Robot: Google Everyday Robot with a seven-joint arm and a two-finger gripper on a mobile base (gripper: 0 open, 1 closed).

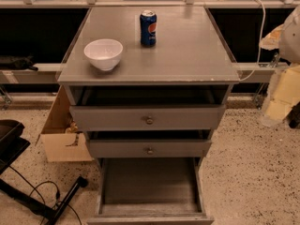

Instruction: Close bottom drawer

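Observation:
The bottom drawer [149, 182] of the grey cabinet [154, 55] is pulled far out toward me. Its deep box and worn floor show, and the top edge of its front panel [150, 219] runs along the lower edge of the view; its knob is out of view. The middle drawer [149, 148] and the top drawer [147, 117] above it are each pulled out a little and show small brass knobs. My gripper is partly in view. A pale rounded shape [293, 32] at the right edge is part of it.
A white bowl [103, 54] and a blue soda can [148, 28] stand on the cabinet top. An open cardboard box [63, 137] sits on the speckled floor at the left. A black stand with cables [42, 203] is at lower left. The yellowish fingers of my gripper are at the right.

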